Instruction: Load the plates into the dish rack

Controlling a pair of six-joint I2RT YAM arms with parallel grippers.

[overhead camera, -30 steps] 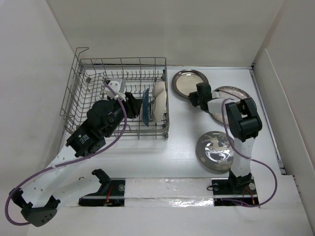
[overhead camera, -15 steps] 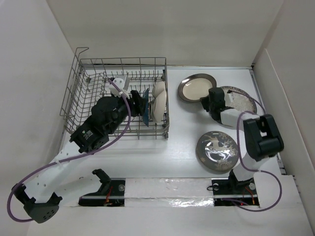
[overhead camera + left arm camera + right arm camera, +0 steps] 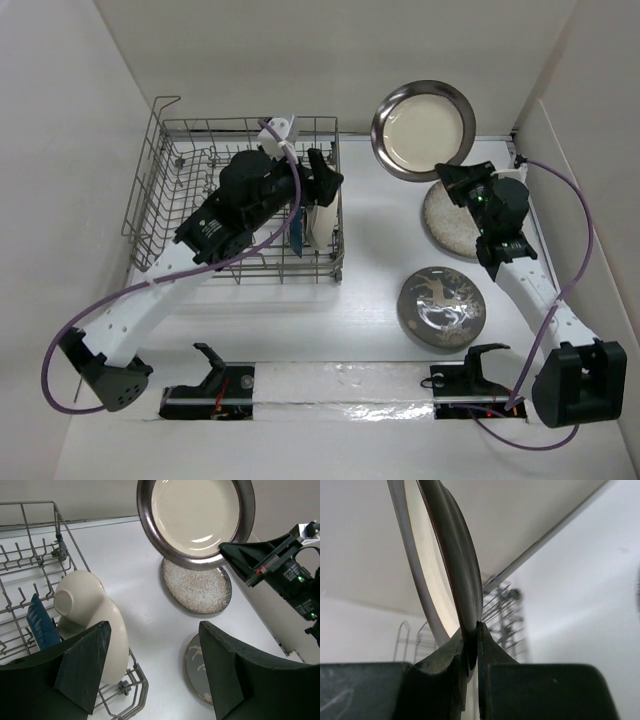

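My right gripper [image 3: 450, 176] is shut on the rim of the brown-rimmed beige plate [image 3: 423, 117] and holds it high above the table, tilted; its jaws clamp the edge in the right wrist view [image 3: 472, 642]. The plate also shows in the left wrist view [image 3: 195, 515]. My left gripper [image 3: 325, 175] is open and empty above the right end of the dish rack [image 3: 190, 160]. In the rack stand the cream three-section plate [image 3: 322, 215] and the dark blue leaf-shaped dish [image 3: 296, 232]. The speckled cream plate [image 3: 452, 218] and the grey reindeer-patterned plate [image 3: 441, 308] lie flat on the table.
White walls close in at the back and on both sides. The rack's raised wire handle [image 3: 163, 106] stands at its far left corner. The arm bases sit along the near table edge [image 3: 330, 385].
My right gripper has lifted the brown-rimmed plate off the table and raised it toward the back. My left gripper has moved up and right over the rack's right end.
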